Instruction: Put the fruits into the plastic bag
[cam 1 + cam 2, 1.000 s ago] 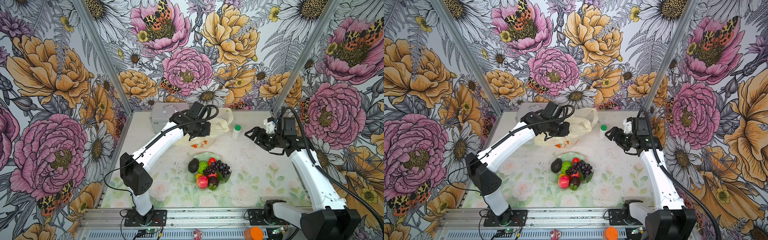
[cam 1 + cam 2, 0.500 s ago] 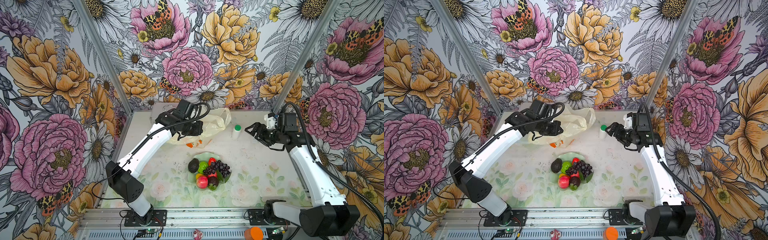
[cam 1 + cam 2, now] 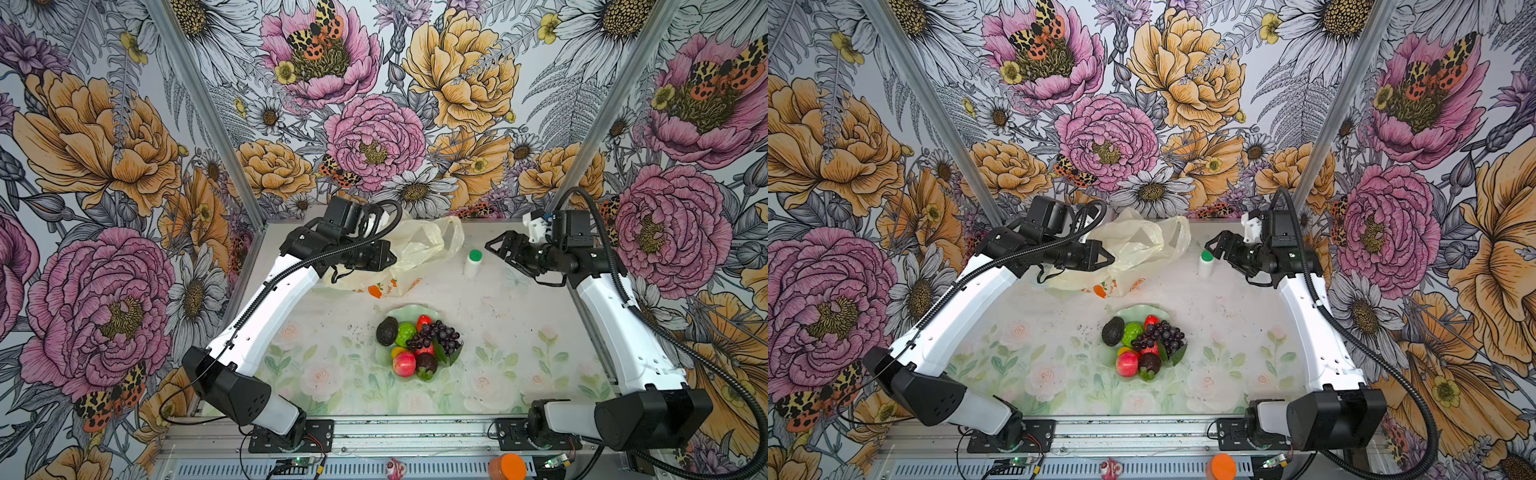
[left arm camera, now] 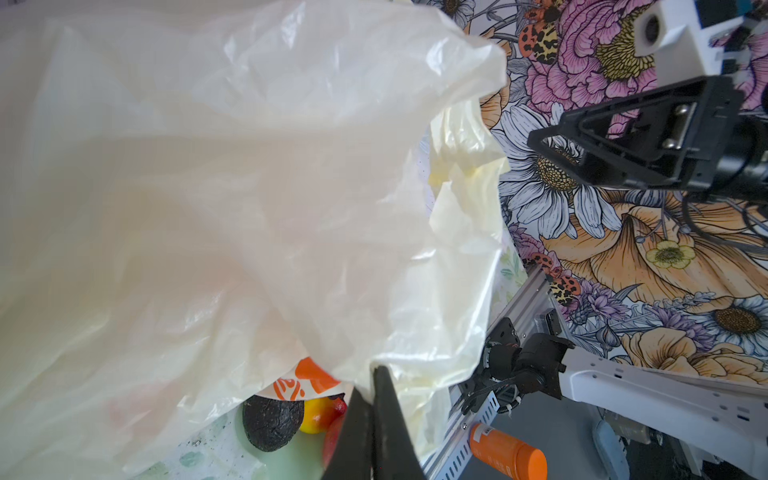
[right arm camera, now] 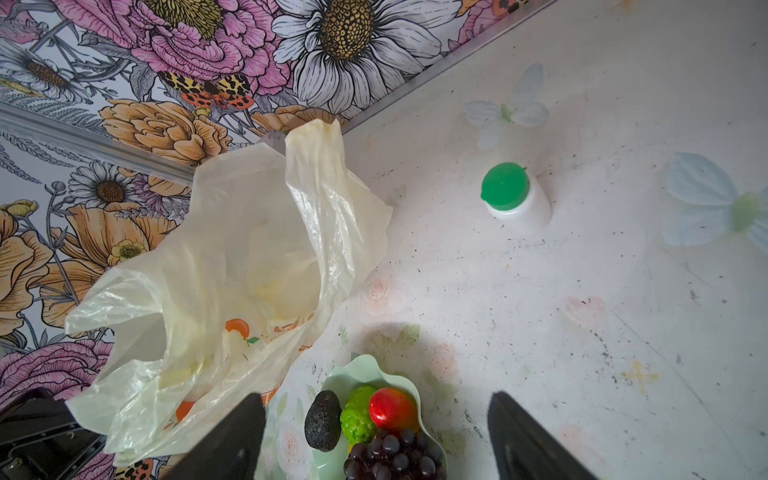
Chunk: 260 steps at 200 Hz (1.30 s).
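Bag point(image 3: 424, 245), pinched tight in the left gripper point(image 3: 392, 259) and blocking most of its wrist view, has shifted left behind the dish point(image 3: 409, 309) of fruits point(image 3: 436, 336), while the right gripper point(image 3: 496, 249) hangs with jaws spread wide, holding nothing.

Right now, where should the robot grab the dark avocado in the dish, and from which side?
I'd pinch the avocado across its fat middle, coming straight down from above with the open right tool. It lies on its side at the dish edge, so its outer flank is free; the bumpy green ball crowds the inner flank, so slip one finger in carefully.
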Tool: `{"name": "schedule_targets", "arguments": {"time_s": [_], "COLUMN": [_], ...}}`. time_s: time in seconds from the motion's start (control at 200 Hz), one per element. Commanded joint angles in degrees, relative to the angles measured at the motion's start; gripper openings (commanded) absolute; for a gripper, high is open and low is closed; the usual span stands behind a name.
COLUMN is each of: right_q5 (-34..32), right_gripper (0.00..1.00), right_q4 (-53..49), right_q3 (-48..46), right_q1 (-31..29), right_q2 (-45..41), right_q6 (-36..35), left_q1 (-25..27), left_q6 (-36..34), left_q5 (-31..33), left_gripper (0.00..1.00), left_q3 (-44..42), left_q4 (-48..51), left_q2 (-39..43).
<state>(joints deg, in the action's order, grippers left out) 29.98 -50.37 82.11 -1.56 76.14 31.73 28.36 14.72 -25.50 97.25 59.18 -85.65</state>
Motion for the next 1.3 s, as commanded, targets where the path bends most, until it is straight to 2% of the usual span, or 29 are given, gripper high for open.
{"name": "schedule_targets", "arguments": {"time_s": [0.0, 0.475, 0.996, 1.201, 1.296], "right_q5": [1.1, 1.0, 2.2, 1.3, 1.2], "right_gripper": [0.87, 0.88, 0.87, 0.85, 0.79], "right_q4": [0.5, 0.5, 0.4, 0.4, 0.4], "right_q3": [3.3, 10.1, 16.5, 17.6, 18.2], "right_q1": [-1.2, -5.1, -7.9, -9.2, -9.5], "right_q2": [1.9, 11.1, 22.4, 25.4, 26.8], "right_q6": [-2.0, -4.7, -6.4, -6.6, -6.7], "left_q1": [-0.7, -0.9, -0.9, -0.9, -1.0], "left_q6": [-2.4, -4.2, -4.4, -4.3, -4.3], "left_q5": [-3.6, -6.7, -7.2, -7.4, -7.5], "left_gripper": [0.00, 0.00, 0.00, 0.00, 0.00], "left_q3": [-1.1, -3.1, -4.6, -5.4, -5.9], "left_q4": [-0.4, -0.4, -0.4, -0.4, -0.4], "left_q2": [1.9, 4.0, 5.0, 5.6, 5.9]}}
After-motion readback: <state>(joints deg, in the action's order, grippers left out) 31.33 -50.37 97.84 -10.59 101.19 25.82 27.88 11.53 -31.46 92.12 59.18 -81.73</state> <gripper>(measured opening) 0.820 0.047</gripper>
